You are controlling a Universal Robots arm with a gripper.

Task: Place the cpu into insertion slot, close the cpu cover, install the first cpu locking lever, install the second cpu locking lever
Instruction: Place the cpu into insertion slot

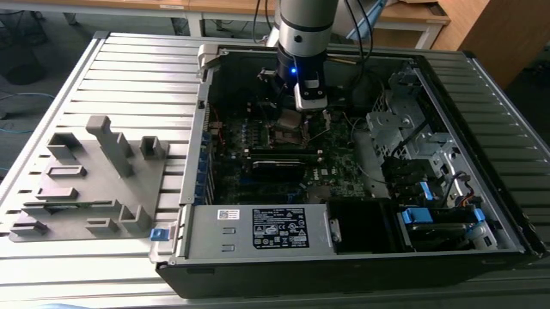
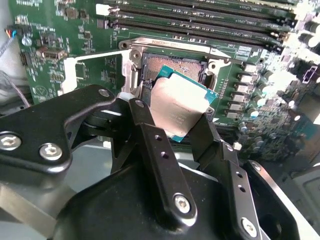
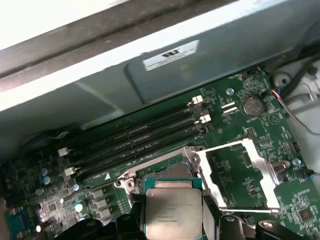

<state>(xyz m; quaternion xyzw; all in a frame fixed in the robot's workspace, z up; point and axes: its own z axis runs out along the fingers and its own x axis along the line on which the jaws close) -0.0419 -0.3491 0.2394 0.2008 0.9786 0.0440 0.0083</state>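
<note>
My gripper [image 2: 175, 119] is shut on the cpu [image 2: 181, 106], a flat silver-beige chip pinched by its edges between the two black fingers [image 2: 150, 135]. The chip hangs tilted just above the insertion slot [image 2: 172, 65], a dark square socket with a silvery rim, and overlaps its near side. In the first wrist view the cpu [image 3: 172, 207] sits over the slot [image 3: 167, 172]. The cpu cover [image 3: 260, 162], a thin silvery frame, lies swung open beside the socket; it is also the cpu cover [image 2: 95, 56] in the second wrist view. In the exterior view the gripper [image 1: 301, 109] reaches down into the case.
Long black memory slots [image 3: 135, 140] run alongside the socket. The open computer case [image 1: 198, 193] surrounds the board, with a power supply box [image 1: 257, 228] at the near side and cables at the exterior view's right. A grey fixture [image 1: 94, 174] stands outside the case.
</note>
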